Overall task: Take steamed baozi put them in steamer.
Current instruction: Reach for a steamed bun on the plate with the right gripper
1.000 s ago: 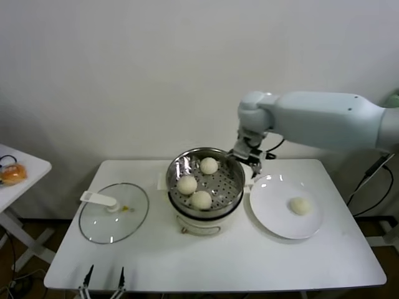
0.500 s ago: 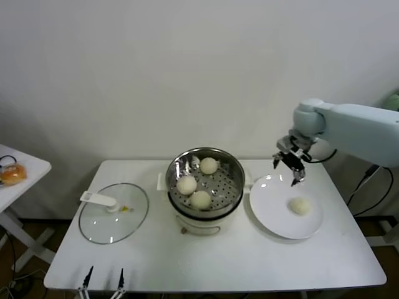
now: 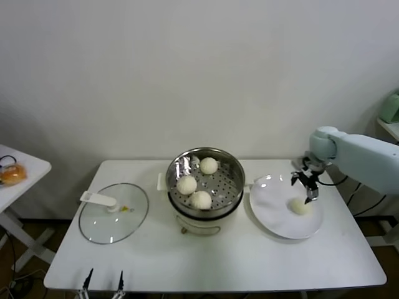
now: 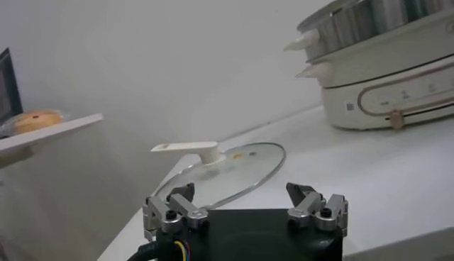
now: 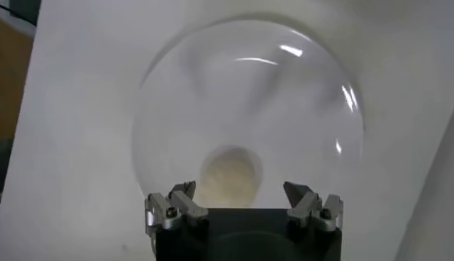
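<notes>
there are four steamed baozi in all. three of them [image 3: 201, 199] sit inside the steamer [image 3: 234, 163], and one last baozi [image 3: 300, 206] lies on the white plate [image 3: 272, 219]. there is one steamer, one plate, one glass lid [image 3: 113, 212] and one white table [image 3: 249, 261]. an orange-brown bun [image 3: 13, 174] rests on a small side table [image 3: 34, 163] far off from both grippers.

the right gripper [image 3: 307, 189] hangs just above the last baozi, at its far edge, and is not touching it. its fingers are spread wide with nothing between them. in the right wrist view the last baozi [image 5: 228, 174] shows right below the gripper [image 5: 244, 201], between its two open fingers, with the plate [image 5: 284, 120] all around it. the steamer with its three baozi stands well off to the side of this gripper, just beside the plate.

the left gripper [image 4: 246, 208] waits low at the near edge of the table, fingers wide and holding nothing. the glass lid [image 4: 227, 170] lies just in front of it, and the steamer [image 4: 376, 64] stands farther on.
</notes>
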